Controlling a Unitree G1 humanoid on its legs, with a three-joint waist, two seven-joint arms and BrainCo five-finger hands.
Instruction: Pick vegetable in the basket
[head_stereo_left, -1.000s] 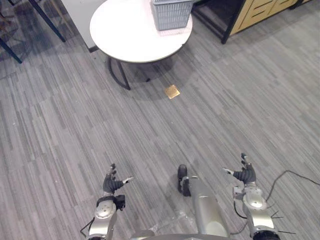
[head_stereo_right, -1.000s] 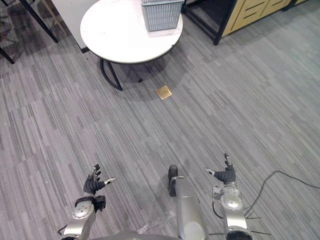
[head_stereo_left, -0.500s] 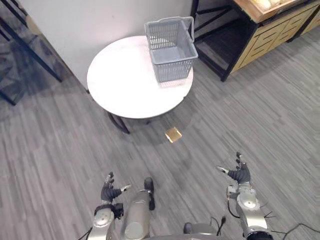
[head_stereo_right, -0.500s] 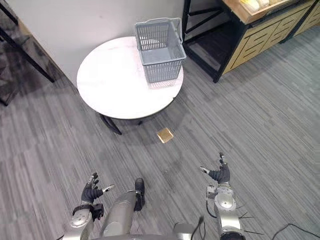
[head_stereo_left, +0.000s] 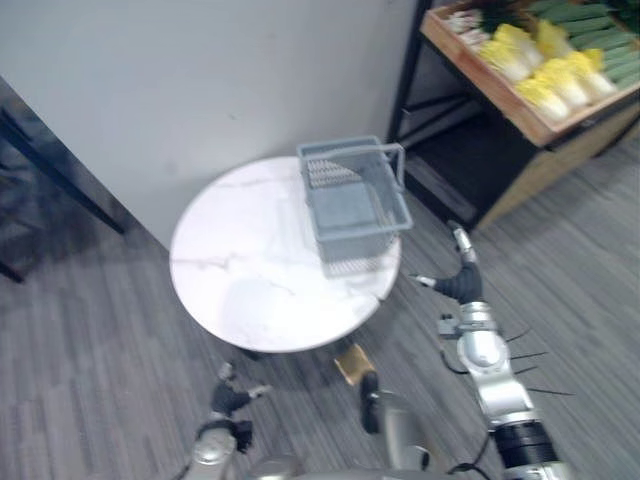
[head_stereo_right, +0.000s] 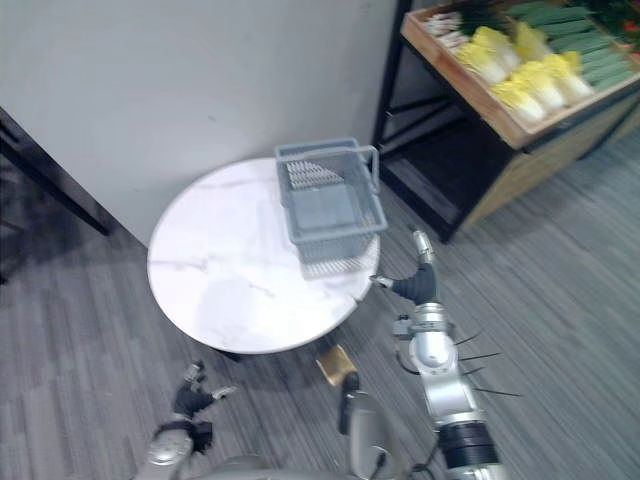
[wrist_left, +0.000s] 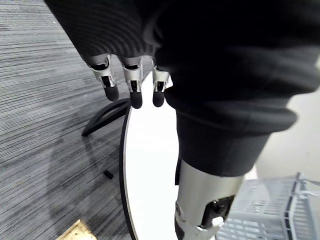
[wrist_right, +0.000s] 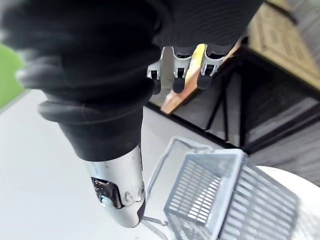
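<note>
Vegetables: pale yellow cabbages (head_stereo_left: 545, 75) and green vegetables (head_stereo_left: 590, 38) are lying in a wooden tray (head_stereo_left: 500, 100) on a black rack (head_stereo_left: 404, 75), past the far right edge of the surface and well apart from both hands.
Basket: a grey basket (head_stereo_left: 355, 205) is standing upright at the far right edge of the round white surface (head_stereo_left: 250, 290).
Right fingers: the fingers (wrist_right: 176, 82) are stretching out straight and slightly spread, with the thumb sticking out sideways toward the basket. They are holding nothing and touching nothing.
Right hand: the right hand (head_stereo_left: 463, 285) is hovering just off the right edge of the surface, near the basket, between it and the rack. It is pointing up and away, the forearm rising beneath it.
Left fingers: the fingers (wrist_left: 135, 92) are hanging loosely, close side by side and only lightly bent, gripping nothing.
Left hand: the left hand (head_stereo_left: 232, 397) is hanging low above the grey floor, in front of the near edge of the surface.
Floor: a small brass plate (head_stereo_left: 351, 364) is lying by the near right edge of the surface.
</note>
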